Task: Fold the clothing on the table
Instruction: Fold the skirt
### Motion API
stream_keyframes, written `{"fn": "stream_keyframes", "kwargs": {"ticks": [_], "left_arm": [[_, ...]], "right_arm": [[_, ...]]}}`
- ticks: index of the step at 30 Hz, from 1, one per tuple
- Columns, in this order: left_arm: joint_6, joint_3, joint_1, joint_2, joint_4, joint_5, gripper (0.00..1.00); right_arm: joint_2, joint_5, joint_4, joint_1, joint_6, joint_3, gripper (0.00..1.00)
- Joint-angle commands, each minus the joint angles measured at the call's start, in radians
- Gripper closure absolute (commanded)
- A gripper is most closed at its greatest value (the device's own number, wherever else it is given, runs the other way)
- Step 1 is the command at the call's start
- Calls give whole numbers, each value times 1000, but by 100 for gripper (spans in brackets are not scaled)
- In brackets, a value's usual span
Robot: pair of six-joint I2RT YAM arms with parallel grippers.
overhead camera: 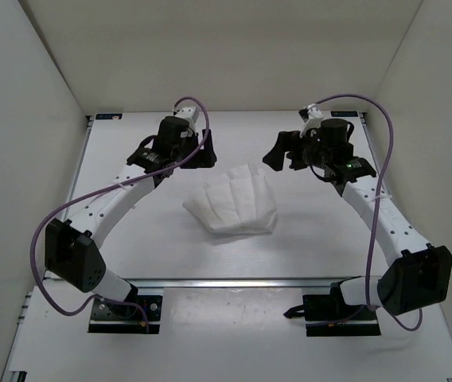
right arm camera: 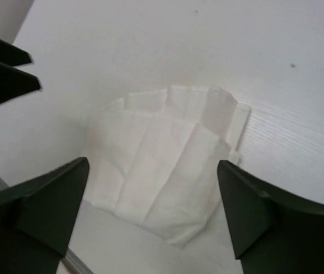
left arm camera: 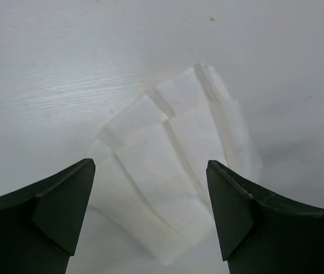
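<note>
The clothing [overhead camera: 235, 203] is a white pleated garment lying in a compact fan-shaped bundle in the middle of the table [overhead camera: 130, 231]. My left gripper [overhead camera: 204, 153] hovers just beyond its far left corner, jaws open and holding nothing. My right gripper [overhead camera: 284, 157] hangs past its far right corner, also open and holding nothing. In the left wrist view the clothing [left arm camera: 173, 154] lies flat below my spread left gripper [left arm camera: 150, 164]. In the right wrist view the clothing [right arm camera: 162, 148] sits beneath my open right gripper [right arm camera: 152, 162], apart from both fingers.
White walls [overhead camera: 27, 119] enclose the table on three sides. A metal rail [overhead camera: 234, 282] runs along the near edge by the arm bases. The left arm's dark fingers [right arm camera: 8, 74] show at the upper left of the right wrist view.
</note>
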Motion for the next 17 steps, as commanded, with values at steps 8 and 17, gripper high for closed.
{"fn": "stream_keyframes", "kwargs": {"ticks": [8, 17], "left_arm": [[187, -90, 94, -234, -318, -248, 1], [213, -169, 113, -276, -388, -198, 1]], "right_arm": [[-32, 227, -334, -245, -27, -89, 1], [-137, 239, -276, -219, -21, -182, 0]]}}
